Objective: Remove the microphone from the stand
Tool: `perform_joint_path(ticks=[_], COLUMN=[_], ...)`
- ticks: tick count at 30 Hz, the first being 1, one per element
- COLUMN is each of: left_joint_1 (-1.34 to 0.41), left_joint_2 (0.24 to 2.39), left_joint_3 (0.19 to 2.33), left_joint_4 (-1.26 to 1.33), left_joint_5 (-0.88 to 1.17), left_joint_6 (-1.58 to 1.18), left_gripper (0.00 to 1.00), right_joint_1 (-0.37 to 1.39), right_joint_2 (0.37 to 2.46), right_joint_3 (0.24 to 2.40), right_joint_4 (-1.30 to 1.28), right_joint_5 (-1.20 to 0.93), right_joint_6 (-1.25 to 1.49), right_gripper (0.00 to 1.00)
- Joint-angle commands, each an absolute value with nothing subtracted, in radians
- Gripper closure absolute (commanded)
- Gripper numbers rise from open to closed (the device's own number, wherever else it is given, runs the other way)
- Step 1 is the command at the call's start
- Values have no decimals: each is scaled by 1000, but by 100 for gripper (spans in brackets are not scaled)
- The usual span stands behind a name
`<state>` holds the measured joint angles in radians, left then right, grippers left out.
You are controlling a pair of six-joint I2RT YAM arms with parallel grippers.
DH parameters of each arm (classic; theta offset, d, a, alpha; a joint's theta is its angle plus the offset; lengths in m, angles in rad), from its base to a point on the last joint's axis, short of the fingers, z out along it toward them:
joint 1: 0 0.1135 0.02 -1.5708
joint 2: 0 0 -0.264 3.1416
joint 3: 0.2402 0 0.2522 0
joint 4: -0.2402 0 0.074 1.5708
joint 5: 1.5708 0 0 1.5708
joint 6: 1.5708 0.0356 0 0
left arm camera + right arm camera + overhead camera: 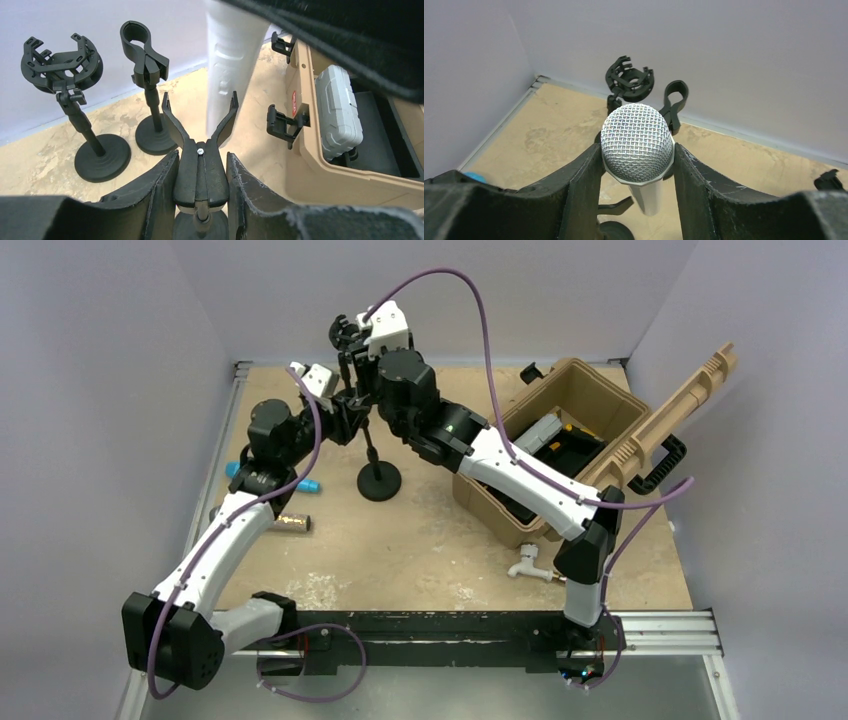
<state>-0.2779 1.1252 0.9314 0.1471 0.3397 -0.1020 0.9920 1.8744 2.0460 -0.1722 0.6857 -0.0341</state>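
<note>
Silver-mesh microphone (637,142) stands near vertical, head up, tail out past the prongs of the stand clip (200,145). Rigid, smooth barrel, probably slippery, so grip just under the head. Right hand (637,155) is clamped there. Left hand (201,162) pinches the clip.

A robotics lab cell: plain lilac walls (100,340) boxing a scuffed, rail-edged tabletop (420,540).

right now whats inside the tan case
A small grey box sits in a black insert inside the tan case. The right arm hides part of the interior.
</note>
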Motion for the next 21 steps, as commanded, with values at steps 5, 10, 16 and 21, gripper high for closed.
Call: perform_joint_path(ticks=[5,10,16,21], left_joint_1=[-273,-208,-100,-61], left_joint_2=[1069,1079,1188,1329], left_joint_3=[915,960,1044,1207], left_joint_4=[111,139,250,276], left_joint_5=[246,168,131,87], left_joint_6=[-54,-85,-124,-45], left_gripper=[100,100,100,100], right_joint_1=[975,976,977,980], right_joint_2=[1746,1669,1594,1564], right_joint_3=[2003,1921,1845,1819], right_joint_4=[-87,-87,-66,-74], right_joint_5=[800,718,580,534], right_joint_6=[-72,-48,-14,-10], right_gripper=[100,100,100,100])
